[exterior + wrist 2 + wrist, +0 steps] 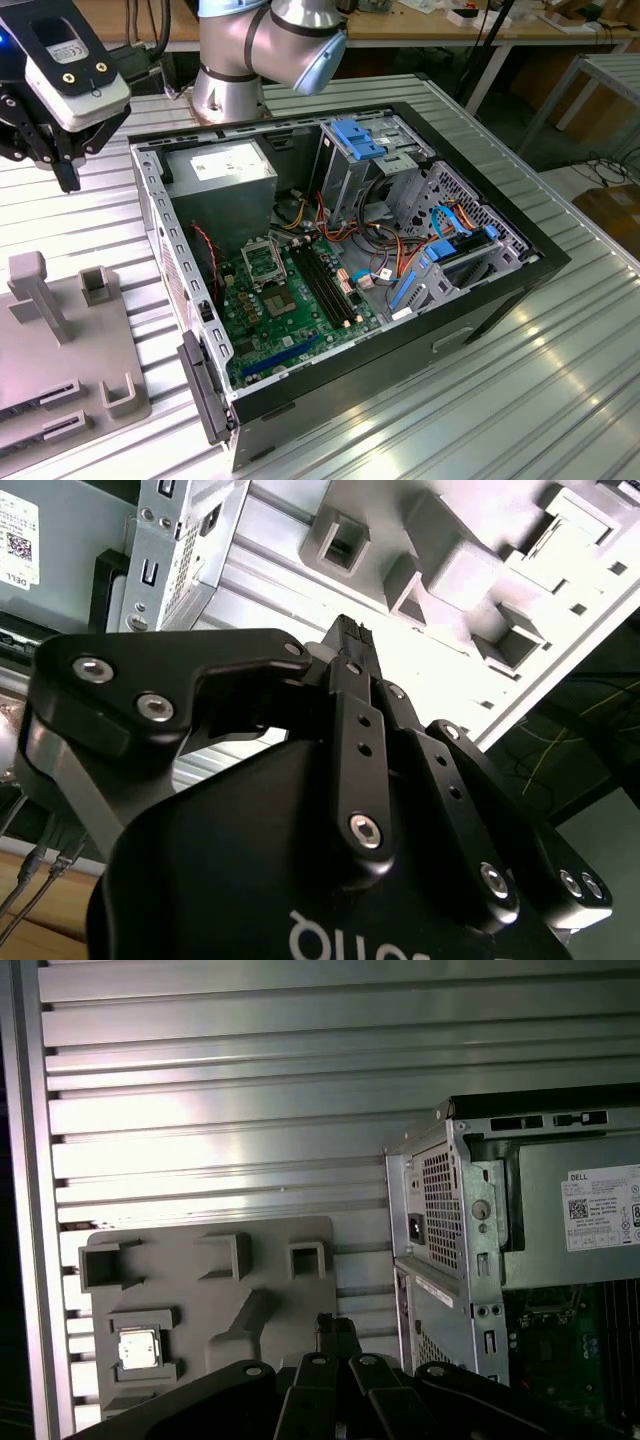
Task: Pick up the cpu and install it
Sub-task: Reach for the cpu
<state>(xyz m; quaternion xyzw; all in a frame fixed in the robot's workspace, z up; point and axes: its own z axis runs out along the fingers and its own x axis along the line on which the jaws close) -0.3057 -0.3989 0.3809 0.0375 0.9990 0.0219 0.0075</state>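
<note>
Gripper (335,1332) hanging above tabletop (250,1080), jaws pressing together, gripping nothing. One cpu (138,1348) lying in pocket by one grey holder's (215,1300) edge. One open computer case (480,300) lying beside.

My gripper (66,165) hangs above the table (520,400), off the exterior view's left of the open computer case (500,290), which lies on its side on that table. The fixture tray (60,360) lies on the table, also to the exterior view's left of the case, nearer the camera than my gripper. In the first wrist view the cpu (138,1348) sits in a recess of the tray, well apart from the case. Inside the case, the power supply (220,170) is at the far end. The socket (262,262) is on the motherboard (300,330) just in front of it, with the memory slots (325,285) beside the socket on the exterior view's right. My arm's base (230,90) stands behind the case
</note>
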